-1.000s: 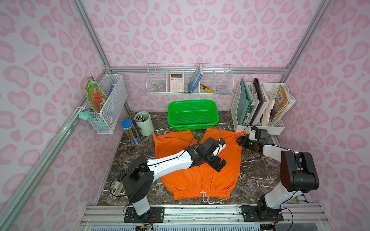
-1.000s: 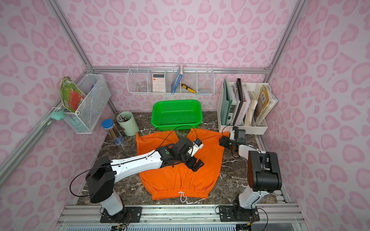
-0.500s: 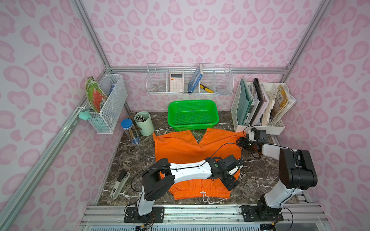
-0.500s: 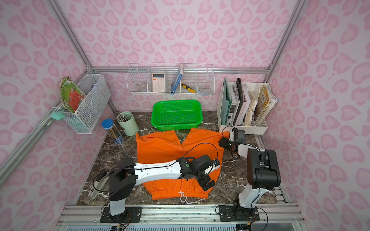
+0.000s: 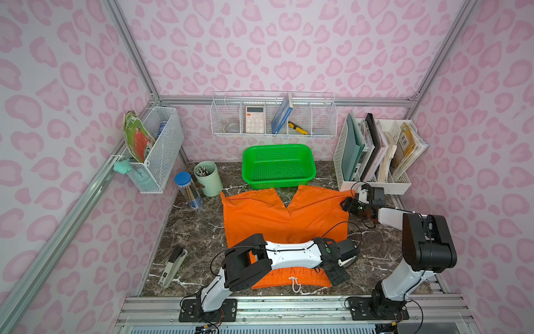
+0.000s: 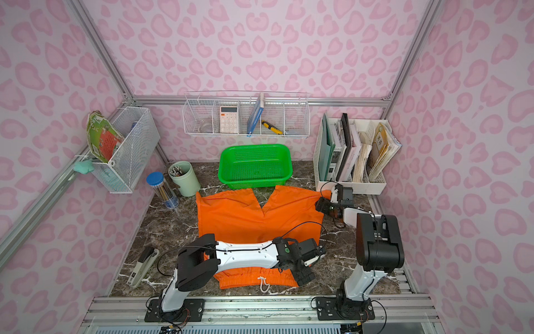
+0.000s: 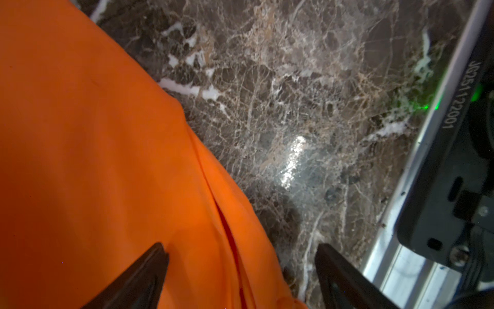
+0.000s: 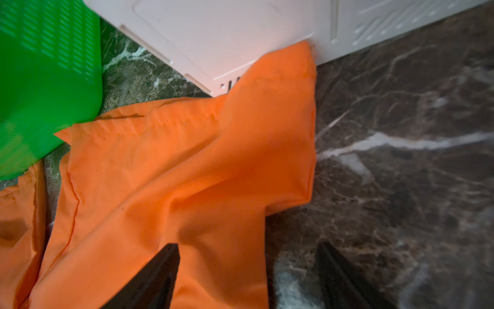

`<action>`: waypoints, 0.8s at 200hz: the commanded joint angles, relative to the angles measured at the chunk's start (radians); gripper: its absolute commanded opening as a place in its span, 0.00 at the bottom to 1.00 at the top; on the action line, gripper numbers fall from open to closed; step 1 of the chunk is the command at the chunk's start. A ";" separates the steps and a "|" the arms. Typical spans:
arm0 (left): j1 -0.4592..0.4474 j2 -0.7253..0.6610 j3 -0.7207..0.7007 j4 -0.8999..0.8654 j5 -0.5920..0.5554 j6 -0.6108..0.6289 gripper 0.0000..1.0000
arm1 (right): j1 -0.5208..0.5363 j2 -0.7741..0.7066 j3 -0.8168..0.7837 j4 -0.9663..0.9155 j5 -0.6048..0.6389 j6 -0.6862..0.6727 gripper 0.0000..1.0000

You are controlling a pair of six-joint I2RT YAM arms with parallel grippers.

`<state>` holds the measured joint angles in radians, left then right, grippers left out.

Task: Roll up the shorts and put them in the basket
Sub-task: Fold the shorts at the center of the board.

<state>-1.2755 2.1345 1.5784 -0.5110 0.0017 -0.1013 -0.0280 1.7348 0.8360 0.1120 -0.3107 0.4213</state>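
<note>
Now | step, by the look: taking hold for the first roll | left pincer (image 7: 240, 247) spread astride the waistband-end side edge of the shorts (image 5: 277, 219) | right pincer (image 8: 247, 244) spread over a leg-hem corner | shorts flat on the bench (image 5: 196, 231) between both pincers | next, likely: close on cloth, roll evenly

Green basket (image 5: 278, 181), stapler (image 5: 173, 266), pencil cup (image 5: 210, 182)

Bare table (image 5: 196, 231) lies left of the shorts (image 5: 260, 214), up to the stapler (image 5: 173, 264). At the back, basket (image 5: 278, 164) and rack (image 5: 372, 185) stand just beside the hems. Cup (image 5: 208, 179) and tube (image 5: 187, 191) fill the left corner. The left arm (image 5: 289, 254) lies across the shorts.
</note>
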 commanded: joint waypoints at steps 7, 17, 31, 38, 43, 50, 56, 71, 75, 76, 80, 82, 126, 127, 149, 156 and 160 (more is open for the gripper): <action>0.000 0.022 0.029 -0.053 -0.018 0.002 0.69 | 0.000 0.032 0.010 -0.017 -0.026 0.003 0.80; 0.001 0.024 0.031 -0.054 -0.020 0.001 0.60 | -0.001 0.041 0.013 -0.014 -0.032 0.004 0.78; 0.001 0.031 0.040 -0.062 -0.017 -0.001 0.47 | -0.001 0.056 0.017 -0.012 -0.040 0.004 0.74; 0.002 0.037 0.050 -0.075 -0.015 -0.007 0.39 | 0.000 0.064 0.020 -0.012 -0.043 0.003 0.71; 0.004 0.042 0.057 -0.080 -0.007 -0.008 0.31 | 0.000 0.070 0.022 -0.012 -0.045 0.003 0.68; 0.008 0.047 0.065 -0.090 0.000 -0.010 0.19 | 0.000 0.077 0.024 -0.011 -0.048 0.003 0.65; 0.011 0.050 0.069 -0.093 0.005 -0.011 0.09 | -0.001 0.082 0.026 -0.007 -0.051 0.005 0.61; 0.018 0.053 0.072 -0.100 0.017 -0.018 0.00 | -0.001 0.091 0.022 0.005 -0.059 0.014 0.52; 0.019 0.053 0.071 -0.101 0.019 -0.018 0.00 | -0.001 0.092 0.023 0.008 -0.059 0.016 0.48; 0.020 0.054 0.071 -0.101 0.020 -0.018 0.00 | -0.002 0.092 0.021 0.009 -0.059 0.016 0.47; 0.022 0.052 0.071 -0.101 0.022 -0.018 0.00 | -0.002 0.093 0.020 0.012 -0.060 0.017 0.43; 0.022 0.053 0.073 -0.100 0.023 -0.018 0.00 | -0.003 0.093 0.020 0.012 -0.062 0.019 0.40; 0.045 0.028 0.056 -0.089 0.026 -0.032 0.00 | -0.043 0.012 -0.035 0.052 -0.051 0.045 0.00; 0.045 0.026 0.056 -0.089 0.026 -0.031 0.00 | -0.043 0.010 -0.037 0.053 -0.050 0.044 0.00; 0.054 -0.011 0.038 -0.044 0.025 0.002 0.00 | -0.057 -0.087 -0.067 0.053 -0.022 0.034 0.00; 0.055 -0.036 0.019 -0.003 0.025 0.018 0.00 | -0.053 -0.121 -0.078 0.056 -0.015 0.026 0.00; 0.057 -0.053 0.003 0.021 0.023 0.026 0.00 | -0.047 -0.145 -0.085 0.057 -0.015 0.020 0.00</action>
<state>-1.2243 2.1418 1.6188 -0.5808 0.0227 -0.1257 -0.0830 1.6806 0.7757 0.1555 -0.3614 0.4522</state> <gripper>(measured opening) 0.080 0.070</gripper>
